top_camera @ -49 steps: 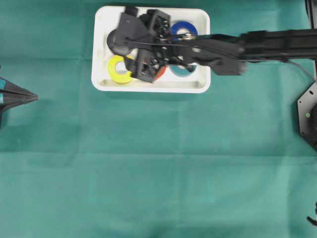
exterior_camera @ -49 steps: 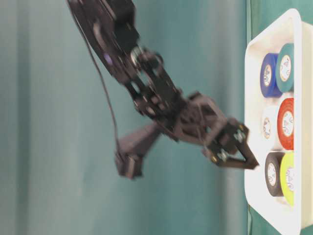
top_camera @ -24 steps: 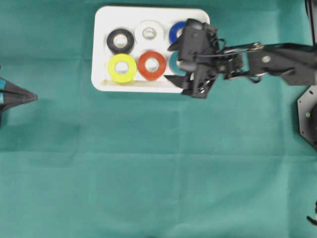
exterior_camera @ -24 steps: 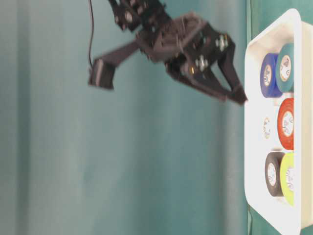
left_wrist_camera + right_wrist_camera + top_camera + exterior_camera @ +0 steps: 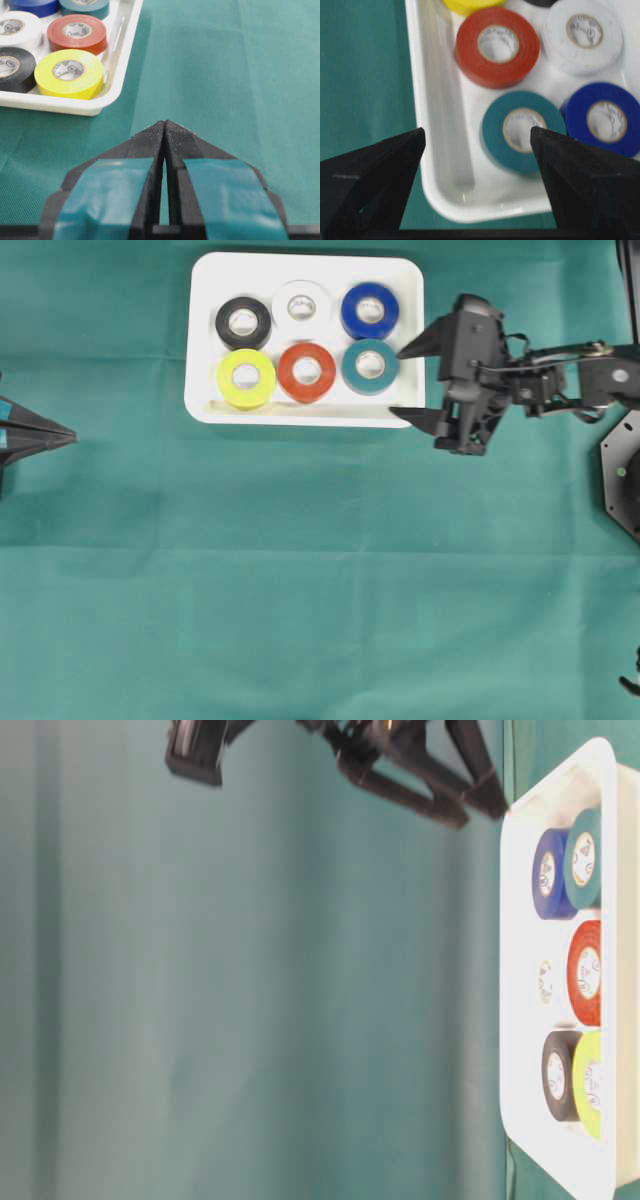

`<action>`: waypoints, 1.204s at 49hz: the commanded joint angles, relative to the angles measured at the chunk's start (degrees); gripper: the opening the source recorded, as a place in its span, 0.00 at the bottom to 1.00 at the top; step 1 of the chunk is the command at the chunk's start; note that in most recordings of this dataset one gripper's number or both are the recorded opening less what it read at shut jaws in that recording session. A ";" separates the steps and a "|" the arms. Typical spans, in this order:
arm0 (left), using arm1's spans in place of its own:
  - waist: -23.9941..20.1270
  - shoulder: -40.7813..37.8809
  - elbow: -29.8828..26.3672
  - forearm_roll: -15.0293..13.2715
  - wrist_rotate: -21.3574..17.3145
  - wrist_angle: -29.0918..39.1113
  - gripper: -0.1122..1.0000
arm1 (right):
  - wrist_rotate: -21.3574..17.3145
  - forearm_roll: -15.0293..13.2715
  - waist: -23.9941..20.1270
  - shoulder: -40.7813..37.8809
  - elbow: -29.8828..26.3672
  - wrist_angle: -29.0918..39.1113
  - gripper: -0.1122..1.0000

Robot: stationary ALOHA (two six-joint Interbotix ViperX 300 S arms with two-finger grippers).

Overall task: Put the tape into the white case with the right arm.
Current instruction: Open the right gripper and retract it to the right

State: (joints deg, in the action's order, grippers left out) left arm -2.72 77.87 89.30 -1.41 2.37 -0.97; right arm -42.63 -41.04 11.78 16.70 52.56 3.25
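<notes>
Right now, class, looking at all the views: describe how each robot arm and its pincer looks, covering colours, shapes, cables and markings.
The right pincer is all black, with two long pointed fingers on a blocky black arm; a thin black cable runs along the arm. The left pincer is also black and tapers to a point, but each of its fingers carries a cyan patch.

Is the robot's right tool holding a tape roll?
No, the right tool is open and empty beside the white case, and all six tape rolls lie inside the case.
</notes>
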 commanded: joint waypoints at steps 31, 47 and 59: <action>-0.09 -0.53 -0.70 -0.09 0.00 -0.53 0.11 | -0.35 0.09 0.09 19.95 13.97 -1.58 0.59; -0.09 -0.53 -0.53 -0.09 0.00 -0.70 0.10 | -0.53 0.62 0.18 27.69 19.42 -1.58 0.59; -0.09 -0.44 -0.53 -0.09 0.00 -0.79 0.11 | -0.62 1.58 0.18 33.93 23.12 -1.58 0.59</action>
State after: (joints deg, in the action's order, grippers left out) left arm -2.72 77.87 89.38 -1.41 2.37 -1.14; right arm -43.15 -39.90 11.87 49.13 75.59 2.02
